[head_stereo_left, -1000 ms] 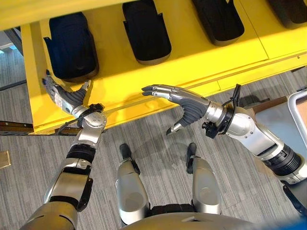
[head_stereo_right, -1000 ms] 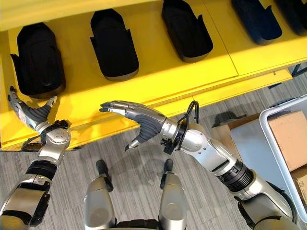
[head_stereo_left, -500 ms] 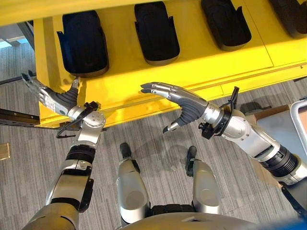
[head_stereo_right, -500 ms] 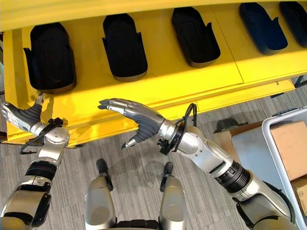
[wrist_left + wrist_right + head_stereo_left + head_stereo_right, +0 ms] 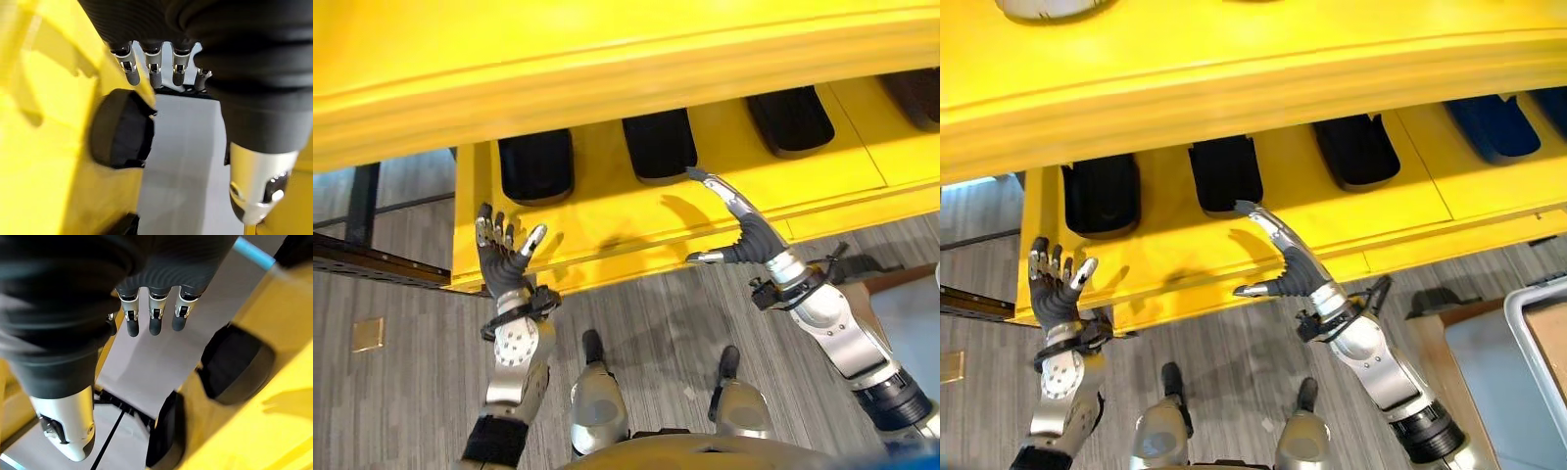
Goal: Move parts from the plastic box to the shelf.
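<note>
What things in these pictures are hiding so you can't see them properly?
- The black parts on the lower shelf: their far ends sit behind the upper yellow shelf in both eye views.
- The plastic box: the right eye view's edge cuts it off at a corner, so its contents are only partly seen.
- A pale thing on the upper shelf: cut off by the top edge.
- Left hand and right hand, both open, hold nothing.
</note>
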Controlling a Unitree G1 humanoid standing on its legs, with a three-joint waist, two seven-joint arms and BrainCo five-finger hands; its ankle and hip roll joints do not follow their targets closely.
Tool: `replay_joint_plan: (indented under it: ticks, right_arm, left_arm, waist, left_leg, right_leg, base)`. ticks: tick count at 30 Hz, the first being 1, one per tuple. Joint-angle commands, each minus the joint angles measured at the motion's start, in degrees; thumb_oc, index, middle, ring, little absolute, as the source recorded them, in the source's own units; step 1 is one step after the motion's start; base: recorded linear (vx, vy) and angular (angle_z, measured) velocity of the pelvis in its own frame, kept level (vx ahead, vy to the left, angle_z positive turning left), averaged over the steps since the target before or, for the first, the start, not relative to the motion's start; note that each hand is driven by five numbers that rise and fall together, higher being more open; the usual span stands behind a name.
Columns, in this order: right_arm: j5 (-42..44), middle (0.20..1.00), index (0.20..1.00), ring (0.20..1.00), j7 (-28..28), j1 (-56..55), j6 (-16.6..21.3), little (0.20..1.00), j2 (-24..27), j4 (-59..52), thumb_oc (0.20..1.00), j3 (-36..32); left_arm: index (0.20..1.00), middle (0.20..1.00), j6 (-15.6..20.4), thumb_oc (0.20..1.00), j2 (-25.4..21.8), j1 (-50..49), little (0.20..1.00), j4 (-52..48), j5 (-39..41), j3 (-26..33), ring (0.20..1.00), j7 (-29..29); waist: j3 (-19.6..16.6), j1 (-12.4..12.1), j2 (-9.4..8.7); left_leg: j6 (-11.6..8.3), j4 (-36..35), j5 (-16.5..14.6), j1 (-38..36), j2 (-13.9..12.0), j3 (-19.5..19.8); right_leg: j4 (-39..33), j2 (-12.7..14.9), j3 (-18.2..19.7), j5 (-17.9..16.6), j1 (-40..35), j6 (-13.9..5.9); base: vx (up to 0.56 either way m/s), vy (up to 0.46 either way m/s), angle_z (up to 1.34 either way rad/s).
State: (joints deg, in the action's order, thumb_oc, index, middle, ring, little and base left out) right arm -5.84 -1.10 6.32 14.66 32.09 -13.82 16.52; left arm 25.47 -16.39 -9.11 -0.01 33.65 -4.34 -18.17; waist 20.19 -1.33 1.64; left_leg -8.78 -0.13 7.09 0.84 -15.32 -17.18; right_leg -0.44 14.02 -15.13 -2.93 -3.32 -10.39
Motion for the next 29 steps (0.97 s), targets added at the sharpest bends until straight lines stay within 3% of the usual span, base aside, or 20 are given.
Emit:
replay_joint_plan:
  ticks: [1, 4, 8, 12, 18, 25, 29]
  right_arm:
    - [4.0, 1.0, 1.0, 1.0, -1.5, 0.6, 4.2, 1.0, -1.4, -2.3, 1.0, -2.3]
    - [8.3, 1.0, 1.0, 1.0, -2.5, -2.5, 4.8, 1.0, -1.1, -0.4, 1.0, -4.6]
    - [13.9, 1.0, 1.0, 1.0, -3.4, -4.7, 3.9, 1.0, -2.2, 1.0, 1.0, -6.3]
    - [21.3, 1.0, 1.0, 1.0, -3.0, -7.8, 3.3, 1.0, -4.0, 4.9, 1.0, -8.8]
    - [32.0, 1.0, 1.0, 1.0, -1.8, -11.4, 0.4, 1.0, -6.9, 11.6, 1.0, -14.7]
    - [42.0, 1.0, 1.0, 1.0, 1.1, -13.0, -5.6, 1.0, -9.5, 20.1, 1.0, -20.5]
    - [43.6, 1.0, 1.0, 1.0, 2.2, -13.6, -6.4, 1.0, -10.0, 21.3, 1.0, -21.7]
  left_arm:
    - [1.0, 1.0, 1.5, 1.0, -3.2, 3.7, 1.0, -1.2, 10.4, 1.3, 1.0, 17.9]
    - [1.0, 1.0, 1.4, 1.0, -3.4, -0.3, 1.0, -2.9, 19.0, 0.5, 1.0, 32.2]
    - [1.0, 1.0, 0.4, 1.0, -3.7, -2.0, 1.0, -3.3, 24.4, 1.2, 1.0, 40.4]
    - [1.0, 1.0, -5.8, 1.0, -3.9, -3.0, 1.0, -2.2, 30.6, 1.6, 1.0, 53.5]
    - [1.0, 1.0, -10.7, 1.0, -6.2, -5.8, 1.0, 0.9, 26.7, 3.2, 1.0, 60.2]
    - [1.0, 1.0, -13.0, 1.0, -7.2, -9.6, 1.0, 7.8, 25.6, 9.0, 1.0, 65.1]
    - [1.0, 1.0, -12.6, 1.0, -7.5, -10.2, 1.0, 9.2, 25.7, 10.3, 1.0, 66.9]
  waist:
    - [-1.6, -1.2, -2.35]
    - [-3.1, -1.3, -1.95]
    - [-4.7, -1.1, -1.87]
    - [-6.5, -0.1, -1.88]
    - [-8.4, 1.5, -1.85]
    - [-9.7, 1.6, -2.12]
    - [-9.9, 1.7, -2.06]
  left_leg:
    - [1.04, 1.4, -2.3, -1.0, 0.0, -1.1]
    - [1.29, 0.4, -2.2, -2.5, 0.1, -1.4]
    - [1.62, -0.9, -2.2, -3.9, 0.5, -1.7]
    - [1.69, -2.2, -2.3, -5.7, 0.8, -2.4]
    - [1.93, -4.0, -2.5, -8.4, 1.2, -3.7]
    - [2.13, -4.7, -2.8, -10.0, 1.6, -4.9]
    - [2.21, -4.8, -2.9, -10.2, 1.7, -5.1]
  right_leg:
    - [3.9, -0.3, -3.7, 2.0, 2.5, 1.74]
    - [2.8, -0.3, -4.4, 1.5, 0.8, 1.82]
    - [1.5, -0.5, -4.4, 0.9, -0.1, 1.83]
    - [0.5, -0.7, -4.0, 0.6, -1.0, 1.73]
    - [-0.8, -1.1, -3.1, 0.2, -2.3, 1.59]
    - [-2.0, -1.4, -3.7, -0.4, -3.4, 1.6]
    - [-2.2, -1.3, -3.8, -0.6, -3.5, 1.52]
  base:
    - [0.06, -0.045, 0.02]
    - [0.05, -0.024, -0.01]
    - [0.02, -0.004, 0.01]
    - [0.01, -0.004, -0.03]
    - [0.03, 0.0, -0.11]
    - [0.04, -0.013, -0.1]
    - [0.01, 0.001, -0.01]
